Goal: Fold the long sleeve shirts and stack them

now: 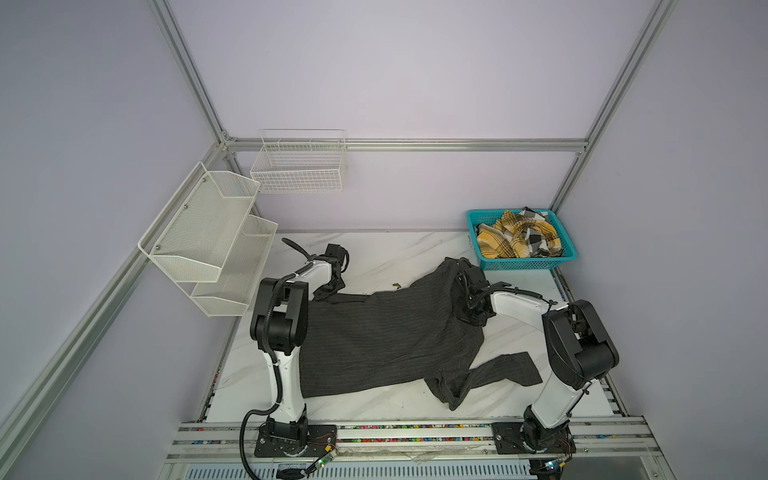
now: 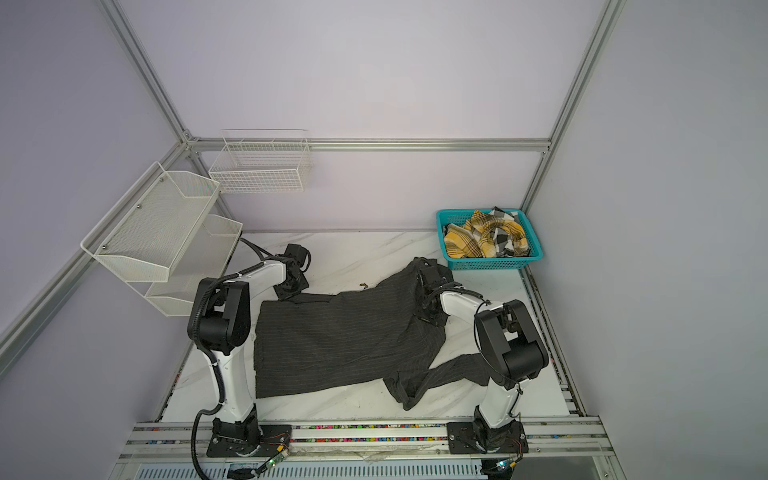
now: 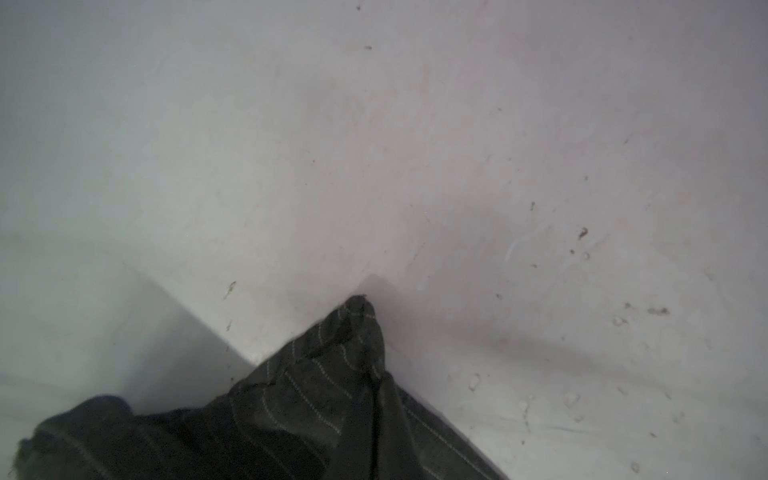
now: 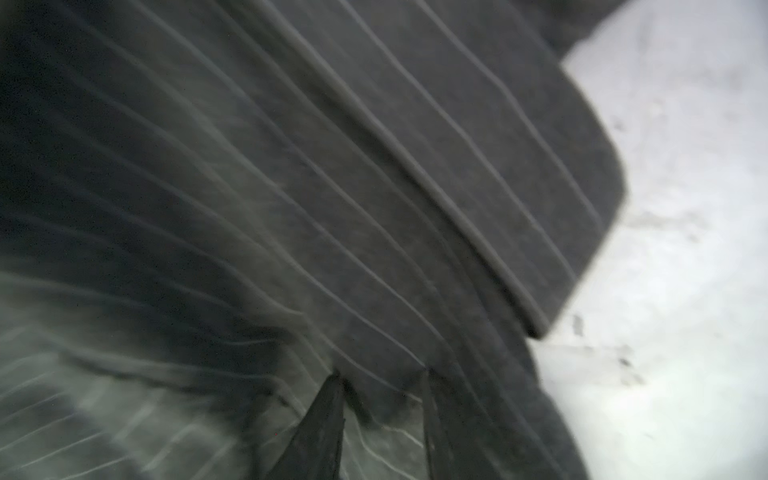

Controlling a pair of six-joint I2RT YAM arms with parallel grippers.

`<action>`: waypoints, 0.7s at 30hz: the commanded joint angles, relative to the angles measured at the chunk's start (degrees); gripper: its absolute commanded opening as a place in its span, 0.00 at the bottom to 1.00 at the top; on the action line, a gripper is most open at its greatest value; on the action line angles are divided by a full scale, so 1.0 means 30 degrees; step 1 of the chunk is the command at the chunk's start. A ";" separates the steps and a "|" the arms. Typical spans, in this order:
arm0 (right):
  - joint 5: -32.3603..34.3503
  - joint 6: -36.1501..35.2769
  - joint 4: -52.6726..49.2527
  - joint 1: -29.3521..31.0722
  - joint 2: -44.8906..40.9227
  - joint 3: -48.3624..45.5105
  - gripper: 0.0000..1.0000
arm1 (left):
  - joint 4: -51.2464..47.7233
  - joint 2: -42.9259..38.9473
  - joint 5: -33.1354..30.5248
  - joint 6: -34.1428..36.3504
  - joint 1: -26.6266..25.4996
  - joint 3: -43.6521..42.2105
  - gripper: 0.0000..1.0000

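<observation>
A dark charcoal pinstriped long sleeve shirt point(image 1: 382, 332) point(image 2: 340, 336) lies spread across the marble table point(image 1: 395, 253), one sleeve point(image 1: 503, 370) trailing to the front right. My left gripper point(image 1: 328, 289) point(image 2: 291, 286) is shut on its far left corner. In the left wrist view the jaws show in front of that cloth point(image 3: 316, 395). My right gripper point(image 1: 467, 291) point(image 4: 382, 374) is part open at a raised fold at the shirt's far right edge, striped cloth point(image 4: 374, 187) bunched between its fingers point(image 4: 324, 415). The yellow, black and white plaid shirt point(image 1: 519, 239) point(image 2: 486, 237) lies crumpled in the teal basket point(image 1: 528, 262).
A white mesh two-tier shelf point(image 1: 208, 232) hangs on the left wall, and a white wire basket point(image 1: 299, 166) on the back wall. A small dark scrap point(image 1: 396, 285) lies on the table behind the shirt. The arm bases sit on the front rail point(image 1: 415, 432).
</observation>
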 commanded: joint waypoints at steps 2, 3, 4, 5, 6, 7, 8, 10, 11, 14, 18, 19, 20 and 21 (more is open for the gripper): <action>0.0195 0.1102 -0.0706 0.0006 0.1086 -0.1453 0.32 | 0.0148 -0.2000 -0.1348 0.0007 0.0111 0.3867 0.00; 0.0289 0.1196 -0.0720 0.0021 0.0938 -0.1546 0.32 | 0.0258 -0.2452 -0.1697 0.0058 0.0099 0.4260 0.00; 0.0566 0.1328 -0.0884 0.0004 0.0779 -0.1546 0.32 | 0.0446 -0.2921 -0.2216 0.0066 0.0099 0.4632 0.00; 0.0861 0.1351 -0.1085 0.0007 0.0696 -0.1493 0.32 | 0.0742 -0.3384 -0.2856 0.0156 0.0099 0.4794 0.00; 0.1007 0.1274 -0.1193 -0.0067 0.0657 -0.1421 0.32 | 0.1092 -0.3778 -0.3375 0.0295 0.0099 0.4815 0.00; 0.1026 0.1196 -0.1232 -0.0125 0.0650 -0.1388 0.32 | 0.1417 -0.4224 -0.3838 0.0320 0.0150 0.4762 0.00; 0.1024 0.1175 -0.1309 -0.0178 0.0670 -0.1404 0.32 | 0.1726 -0.4574 -0.4173 0.0355 0.0183 0.4692 0.00; 0.0983 0.0902 -0.1415 -0.0182 0.0588 -0.1244 0.33 | 0.2525 -0.4887 -0.4771 0.0738 0.0259 0.4303 0.00; 0.0893 0.0726 -0.1380 -0.0179 0.0443 -0.1144 0.36 | 0.2798 -0.4746 -0.4909 0.0880 0.0342 0.4194 0.00; 0.0019 -0.0221 -0.1173 -0.0182 -0.0152 -0.0560 0.47 | 0.2617 -0.3312 -0.3987 0.0894 0.1055 0.4549 0.02; -0.0849 -0.1143 -0.1723 -0.0038 -0.1098 0.0951 0.53 | 0.1157 -0.1877 -0.3001 0.0436 0.1533 0.5210 0.73; -0.0713 -0.1432 -0.2048 -0.0038 -0.1292 0.1468 0.53 | 0.0828 -0.2048 -0.2827 0.0113 0.1534 0.5049 0.75; -0.0685 -0.1694 -0.2240 -0.0022 -0.1364 0.1954 0.53 | 0.0757 -0.2459 -0.2662 -0.0073 0.1519 0.4640 0.74; -0.0651 -0.1872 -0.2405 -0.0037 -0.1356 0.2290 0.53 | 0.0777 -0.2997 -0.2606 -0.0297 0.1505 0.4072 0.75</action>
